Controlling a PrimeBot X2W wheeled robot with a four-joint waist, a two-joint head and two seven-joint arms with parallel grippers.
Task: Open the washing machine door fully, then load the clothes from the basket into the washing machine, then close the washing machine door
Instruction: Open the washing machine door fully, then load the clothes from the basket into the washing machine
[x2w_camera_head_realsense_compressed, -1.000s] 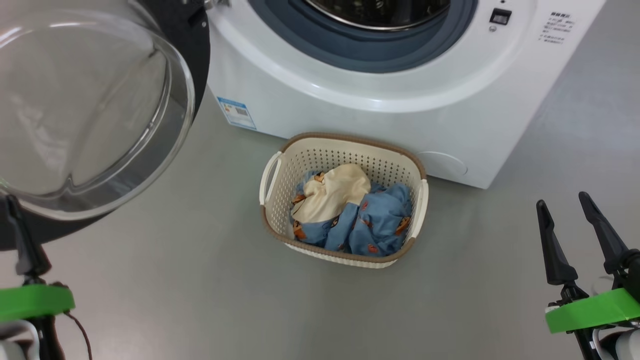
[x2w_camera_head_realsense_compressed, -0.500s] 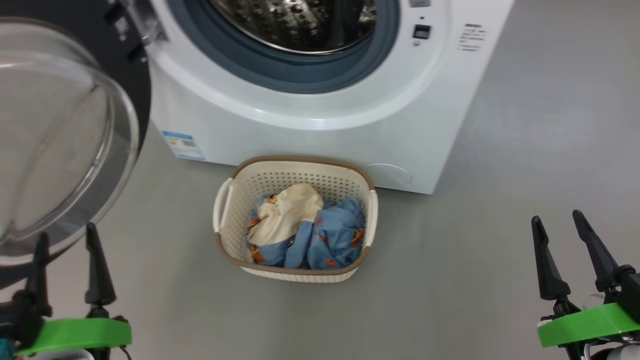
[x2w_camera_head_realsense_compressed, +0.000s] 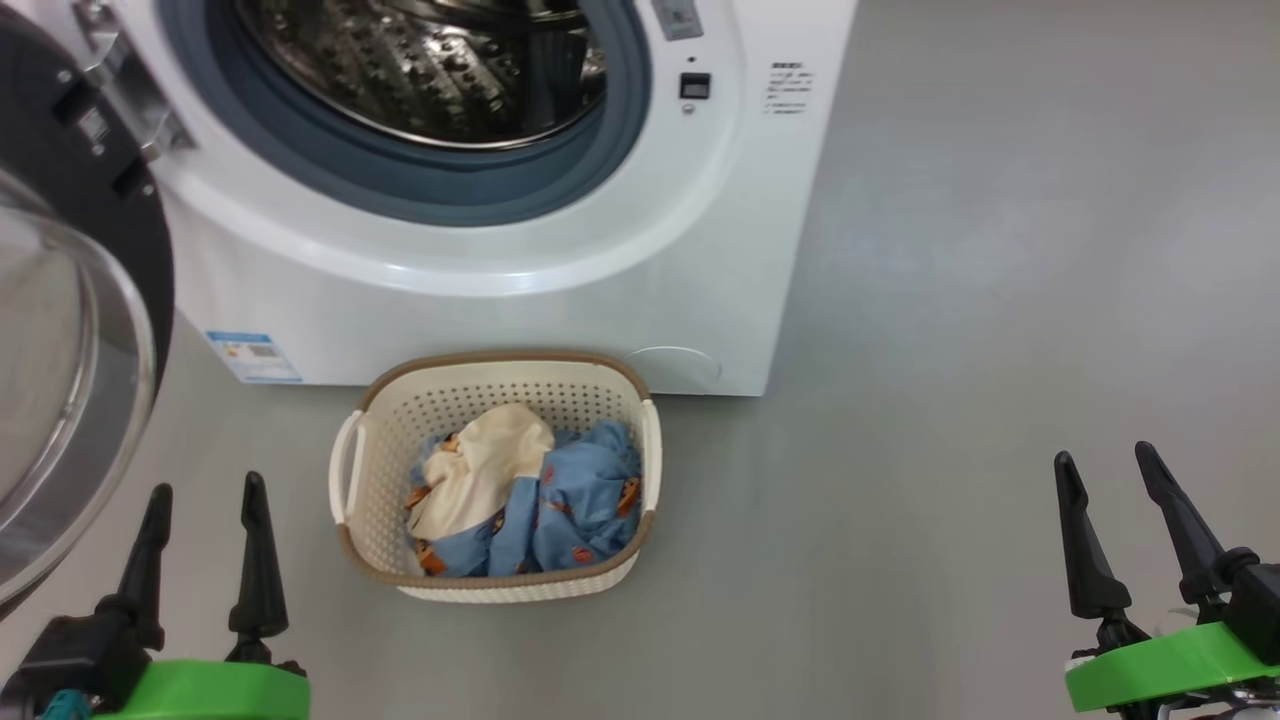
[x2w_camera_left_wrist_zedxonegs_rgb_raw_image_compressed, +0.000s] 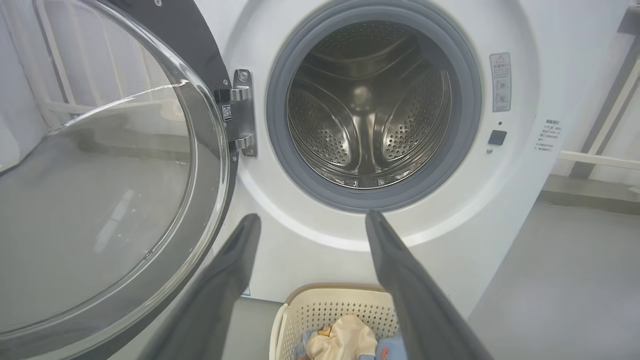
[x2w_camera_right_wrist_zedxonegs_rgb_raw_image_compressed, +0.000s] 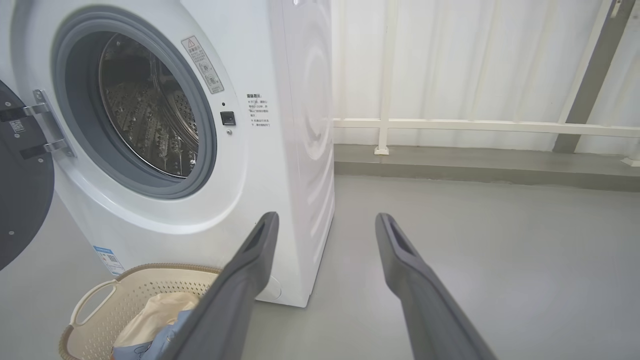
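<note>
The clothes (x2w_camera_head_realsense_compressed: 560, 500) are heaped in the cream perforated basket (x2w_camera_head_realsense_compressed: 500, 358), set just in front of the white washing machine (x2w_camera_head_realsense_compressed: 480, 310). The washing machine door (x2w_camera_left_wrist_zedxonegs_rgb_raw_image_compressed: 100, 200) is swung wide at the left, near the left end effector (x2w_camera_head_realsense_compressed: 206, 485). The right end effector (x2w_camera_head_realsense_compressed: 1103, 453) is held well apart from the basket. Both are seen with fingers spread. Light-blue fabric is printed with orange bears. A grey floor (x2w_camera_head_realsense_compressed: 950, 350) and a white railing (x2w_camera_right_wrist_zedxonegs_rgb_raw_image_compressed: 475, 125) are seen.
</note>
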